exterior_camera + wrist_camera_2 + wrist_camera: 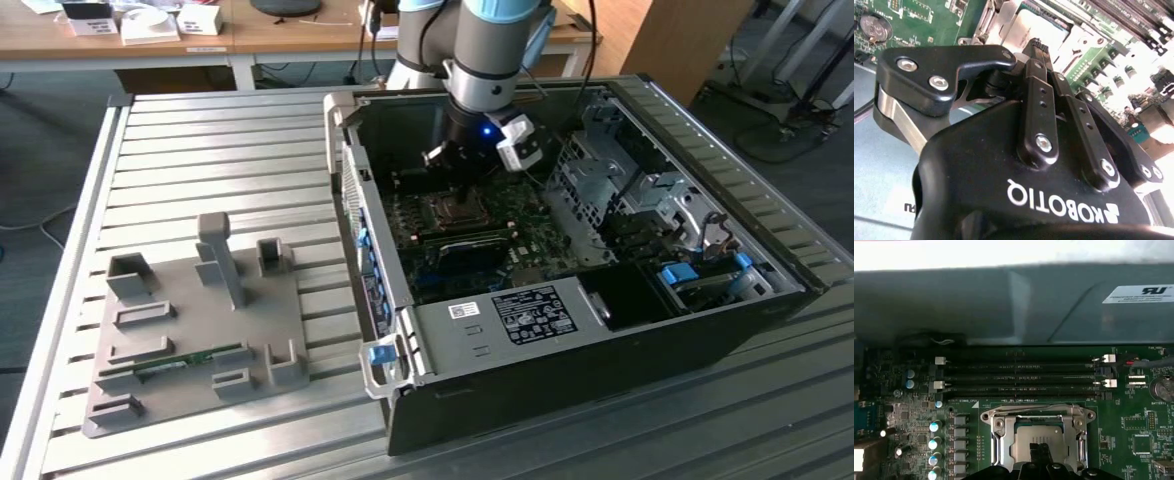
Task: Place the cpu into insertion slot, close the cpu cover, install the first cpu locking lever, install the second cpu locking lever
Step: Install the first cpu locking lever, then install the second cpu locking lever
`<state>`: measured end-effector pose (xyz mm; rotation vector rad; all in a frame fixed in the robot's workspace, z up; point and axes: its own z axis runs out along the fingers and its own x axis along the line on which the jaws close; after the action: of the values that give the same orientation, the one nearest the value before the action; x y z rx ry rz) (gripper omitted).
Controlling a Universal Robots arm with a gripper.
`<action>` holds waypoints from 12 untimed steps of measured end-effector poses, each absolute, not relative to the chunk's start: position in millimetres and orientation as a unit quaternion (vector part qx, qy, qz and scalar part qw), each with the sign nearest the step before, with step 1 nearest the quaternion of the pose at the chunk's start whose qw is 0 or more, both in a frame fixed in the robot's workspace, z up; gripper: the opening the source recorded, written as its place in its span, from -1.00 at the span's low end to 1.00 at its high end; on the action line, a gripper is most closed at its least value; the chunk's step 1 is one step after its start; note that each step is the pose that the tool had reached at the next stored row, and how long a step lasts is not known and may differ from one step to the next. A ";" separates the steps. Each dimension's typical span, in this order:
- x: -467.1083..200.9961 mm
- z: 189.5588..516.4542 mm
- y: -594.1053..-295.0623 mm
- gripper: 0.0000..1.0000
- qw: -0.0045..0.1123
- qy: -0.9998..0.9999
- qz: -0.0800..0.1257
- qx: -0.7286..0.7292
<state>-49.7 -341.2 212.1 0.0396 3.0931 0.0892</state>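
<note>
claw [1040,454] tips hiding cpu [1026,437] centre, insertion slot [1038,439] cut off

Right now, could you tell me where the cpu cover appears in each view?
Exterior view: cpu cover, just under the end effector.
First wrist view: silvery frame, beside the memory slots.
Second wrist view: beyond the fingertips.
Shared landmark: the green motherboard.

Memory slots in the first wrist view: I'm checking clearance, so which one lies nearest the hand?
The memory slot bordering the cpu cover, last in the row of parallel slots. The hand sits over that cover; the other slots lie beyond.
</note>
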 end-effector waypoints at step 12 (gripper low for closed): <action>-49.6 220.4 -341.3 -0.79 0.024 0.999 0.030 0.013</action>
<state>-49.6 -341.3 220.4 0.0395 3.0930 0.0914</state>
